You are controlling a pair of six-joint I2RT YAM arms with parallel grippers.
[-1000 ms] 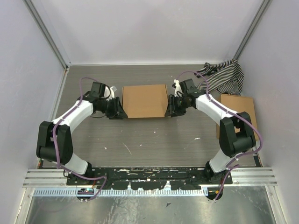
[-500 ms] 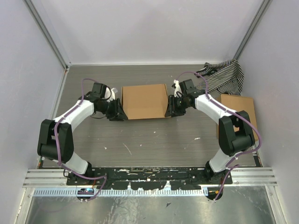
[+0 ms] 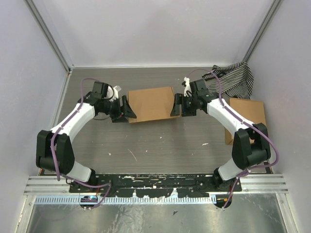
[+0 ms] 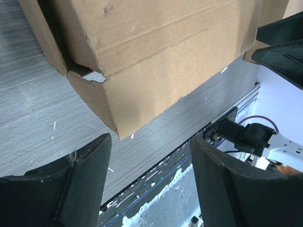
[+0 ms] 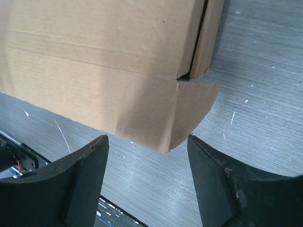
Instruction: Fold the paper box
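Seemingly nearly folded, the paper box (image 3: 151,104) sits toward the far edge. Its ends are flanked by the left gripper (image 3: 127,108) and right gripper (image 3: 176,105), both spread; tucking end tabs seems next.

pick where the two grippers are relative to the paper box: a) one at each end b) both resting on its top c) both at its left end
a: the left gripper is at the left end of the paper box, the right gripper at its right end.
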